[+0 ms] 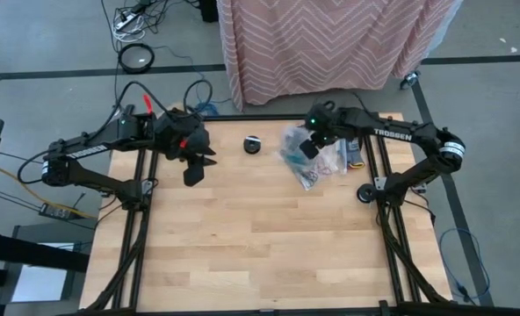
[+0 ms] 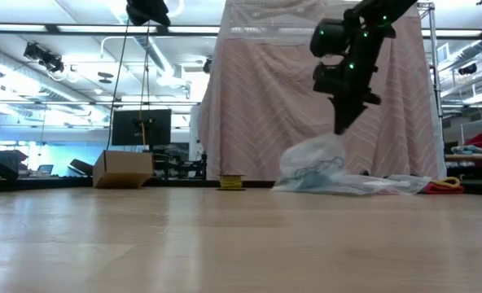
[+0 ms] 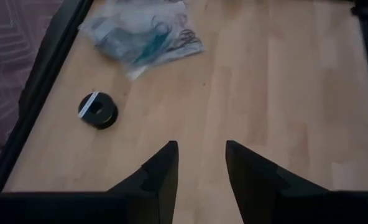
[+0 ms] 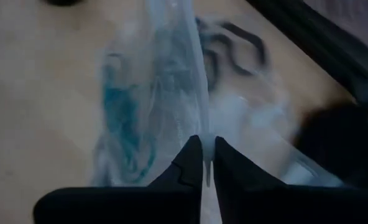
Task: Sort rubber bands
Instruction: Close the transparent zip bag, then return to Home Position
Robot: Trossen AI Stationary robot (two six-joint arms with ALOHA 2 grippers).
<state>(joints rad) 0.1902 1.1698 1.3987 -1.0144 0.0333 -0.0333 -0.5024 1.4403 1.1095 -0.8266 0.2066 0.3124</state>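
Observation:
Several clear plastic bags [image 1: 317, 162] lie in a heap at the table's far right. Rubber bands show through them: teal ones [image 4: 119, 118] and black ones [image 4: 234, 43]. My right gripper [image 4: 204, 152] points steeply down over the heap, shut on a raised fold of one bag. In the low view it [image 2: 339, 126] meets the bag's peak [image 2: 329, 142]. My left gripper [image 3: 201, 155] hangs open above the far left of the table [image 1: 198, 167] with nothing between its fingers. It faces the bags [image 3: 140, 34]. My right gripper pinches a thin upright ridge of a clear bag [image 4: 202, 134] between its two fingertips, coming from above and slanting down. The ridge runs along the gap between the fingers. The rest of the bag [image 2: 314, 171] lies on the table with the bands inside.
A small black round disc [image 1: 253, 145] lies on the wood between the two grippers. A pink zigzag cloth [image 1: 330, 44] hangs behind the far edge. Small coloured items [image 1: 355, 158] sit right of the bags. Bare wood [image 1: 260, 237] fills the near half.

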